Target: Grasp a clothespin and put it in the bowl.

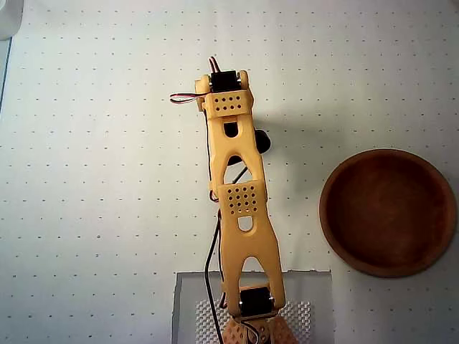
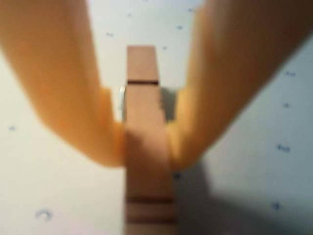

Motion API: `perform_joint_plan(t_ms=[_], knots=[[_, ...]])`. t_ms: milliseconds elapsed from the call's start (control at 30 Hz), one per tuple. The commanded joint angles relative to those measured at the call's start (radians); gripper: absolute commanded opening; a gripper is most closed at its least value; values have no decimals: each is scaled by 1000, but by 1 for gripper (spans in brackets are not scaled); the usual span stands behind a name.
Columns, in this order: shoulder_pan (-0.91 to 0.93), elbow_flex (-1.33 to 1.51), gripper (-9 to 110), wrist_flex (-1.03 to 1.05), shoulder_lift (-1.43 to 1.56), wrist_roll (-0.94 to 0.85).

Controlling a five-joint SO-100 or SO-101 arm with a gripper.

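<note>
The bowl (image 1: 388,212) is being seen right of the arm in the overhead view, well apart. The gripper (image 2: 146,147) is being closed on the clothespin (image 2: 144,98) across its width (long axis running between the fingers, wrist view).

Clothespin (image 2: 146,137): light-tan wood, smooth, matt
Bowl (image 1: 388,213): reddish-brown wood, smooth with a low sheen
Hand (image 2: 146,147): orange plastic, matt
Bench (image 1: 93,179): pale matt sheet, printed with fine dots
Arm (image 1: 240,201): matching orange plastic, perforated panels
</note>
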Motion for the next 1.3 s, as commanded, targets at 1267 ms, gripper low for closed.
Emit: perform_joint_plan(t_ms=[1267], knots=[[655,979,-3,80,1161,110]])
